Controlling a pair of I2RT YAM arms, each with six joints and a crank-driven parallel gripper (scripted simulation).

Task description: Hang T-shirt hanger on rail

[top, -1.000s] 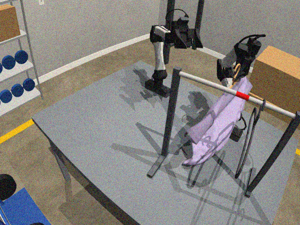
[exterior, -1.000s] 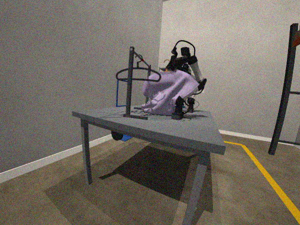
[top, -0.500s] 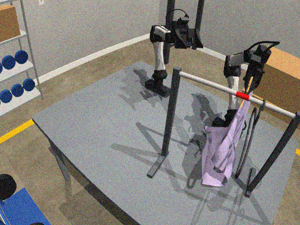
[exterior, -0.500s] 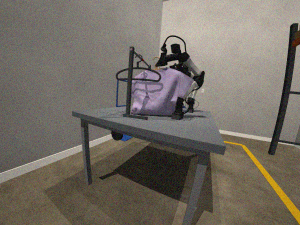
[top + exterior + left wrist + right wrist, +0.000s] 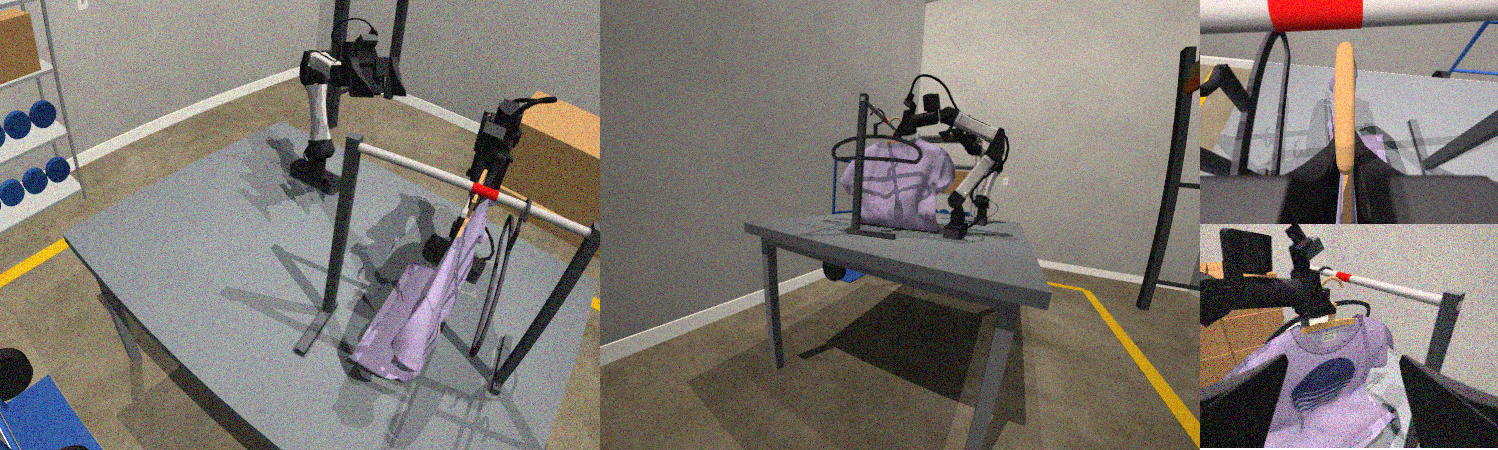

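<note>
My left gripper (image 5: 474, 200) (image 5: 1347, 133) is shut on the neck of the wooden hanger. The hanger's hook (image 5: 1345, 105) (image 5: 1332, 281) stands close to the white rail (image 5: 420, 167) (image 5: 1425, 12) (image 5: 1400, 291), on my arms' side, near the right end of the red tape (image 5: 485, 191) (image 5: 1316, 14) (image 5: 1344, 276) in the left wrist view. A gap shows between them there. The lilac T-shirt (image 5: 440, 300) (image 5: 880, 200) (image 5: 1345, 349) hangs from the hanger, roughly crosswise to the rail, its collar round the gripped part. My right gripper (image 5: 382, 95) is open and empty, away from the rack.
A black hanger (image 5: 526, 210) (image 5: 902, 160) (image 5: 1245, 140) hangs on the rail close beside the T-shirt, between the tape and one post (image 5: 550, 305). The other post (image 5: 342, 225) (image 5: 1445, 331) stands farther off. The T-shirt's lower part reaches down near the table (image 5: 200, 240).
</note>
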